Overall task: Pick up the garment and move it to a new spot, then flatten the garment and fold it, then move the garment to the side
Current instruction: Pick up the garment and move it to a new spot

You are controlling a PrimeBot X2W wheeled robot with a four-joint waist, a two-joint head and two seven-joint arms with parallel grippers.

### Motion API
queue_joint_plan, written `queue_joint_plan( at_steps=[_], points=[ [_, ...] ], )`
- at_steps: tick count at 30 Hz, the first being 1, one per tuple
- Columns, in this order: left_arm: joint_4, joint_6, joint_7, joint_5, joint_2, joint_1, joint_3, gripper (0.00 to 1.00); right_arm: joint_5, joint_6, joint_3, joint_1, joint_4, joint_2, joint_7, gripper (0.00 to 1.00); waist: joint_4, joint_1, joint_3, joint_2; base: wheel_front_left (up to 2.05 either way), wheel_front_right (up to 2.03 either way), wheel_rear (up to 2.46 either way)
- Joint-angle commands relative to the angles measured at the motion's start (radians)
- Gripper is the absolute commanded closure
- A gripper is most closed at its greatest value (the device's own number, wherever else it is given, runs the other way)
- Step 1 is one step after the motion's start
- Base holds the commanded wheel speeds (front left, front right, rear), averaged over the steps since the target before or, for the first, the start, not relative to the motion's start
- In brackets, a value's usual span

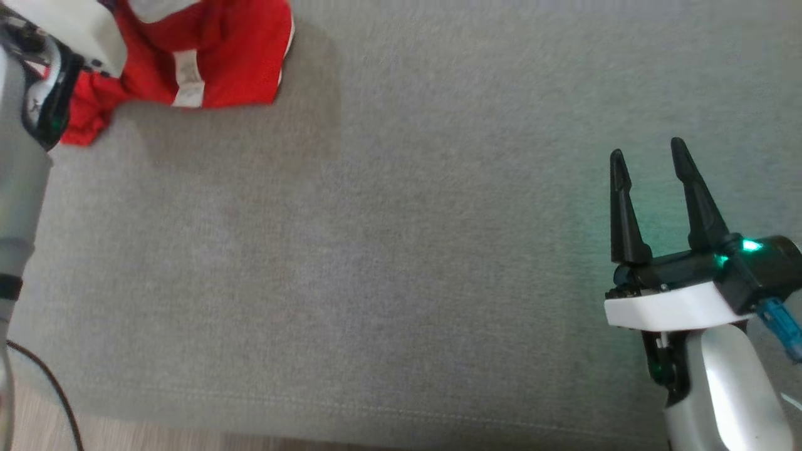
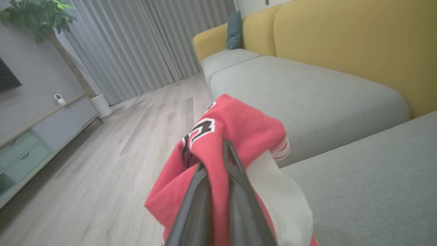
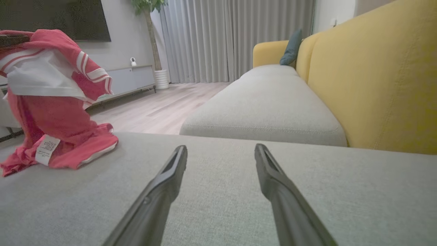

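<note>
Pickup looks to be the step in hand: the cloth is gripped but not yet clear of what it rests on.

Head view: the red garment (image 1: 232,50) is bunched at the far left corner of the grey sofa seat (image 1: 401,250), with the left arm (image 1: 25,156) reaching over it and hiding its own fingers. The right gripper (image 1: 647,148) hovers over the near right part of the seat, well apart from the garment, fingers spread and holding nothing.

Left wrist view: the left gripper (image 2: 215,155) has its fingers pressed together on a fold of the red cloth. White lining and a striped cuff drape beside them. The wooden floor (image 2: 102,153) lies beyond the seat's edge.

Right wrist view: the garment hangs from its top at the left. Its lower part and care label (image 3: 46,148) rest on the seat. The right fingers stand open, low over bare cushion.

As I judge it, the next move calls for raising the left arm until the hem leaves the seat, then carrying the garment toward the open middle. The grip holds only one fold, so a slow lift seems wise. The right gripper is free to take a second edge for flattening.
</note>
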Motion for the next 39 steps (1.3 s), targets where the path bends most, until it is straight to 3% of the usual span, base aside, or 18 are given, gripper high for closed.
queue_joint_plan(
  at_steps=[1,9,17,21,22,26,29,35,39],
  points=[
    [-0.051,0.000,0.008,0.012,0.064,-0.065,0.017,1.00,0.015,0.008,0.027,0.009,-0.028,-0.002,-0.010,0.00,-0.039,0.0001,-0.071,0.0000,0.00,0.00,0.00],
    [-0.231,-0.008,0.080,-0.022,0.039,-0.021,-0.081,1.00,0.054,0.008,0.012,0.066,-0.021,-0.002,-0.011,0.00,-0.160,0.0001,-0.186,0.0000,0.00,0.00,0.00],
    [-0.429,-0.010,0.148,-0.120,0.010,0.068,-0.174,1.00,0.068,0.008,-0.001,0.077,-0.039,-0.002,-0.011,0.00,-0.267,0.0001,-0.166,0.0000,0.00,0.00,0.00],
    [-0.494,-0.005,0.148,-0.159,-0.031,0.128,-0.201,1.00,0.077,0.008,-0.004,0.077,-0.040,-0.002,-0.011,0.00,-0.310,0.0001,-0.141,0.0000,0.00,0.00,0.00],
    [-0.501,0.014,0.126,-0.187,-0.073,0.162,-0.199,1.00,0.084,0.008,-0.001,0.072,-0.042,-0.002,-0.011,0.00,-0.325,0.0001,-0.125,0.0000,0.00,0.00,0.00],
    [-0.457,0.074,0.062,-0.255,-0.163,0.242,-0.169,1.00,0.096,0.008,0.005,0.061,-0.045,-0.002,-0.011,0.00,-0.344,0.0001,-0.100,0.0000,0.00,0.00,0.00],
    [-0.367,0.116,0.017,-0.288,-0.200,0.299,-0.144,1.00,0.102,0.008,0.012,0.052,-0.046,-0.002,-0.011,0.00,-0.352,0.0001,-0.082,0.0000,0.00,0.00,0.00],
    [-0.180,0.178,-0.051,-0.346,-0.238,0.380,-0.051,1.00,0.107,0.008,0.015,0.039,-0.044,-0.002,-0.011,0.00,-0.344,0.0001,-0.058,0.0000,0.00,0.00,0.00],
    [-0.103,0.194,-0.064,-0.367,-0.265,0.422,-0.006,1.00,0.102,0.008,0.011,0.037,-0.036,-0.002,-0.011,0.00,-0.322,0.0001,-0.061,0.0000,0.00,0.00,0.00]
  ],
)
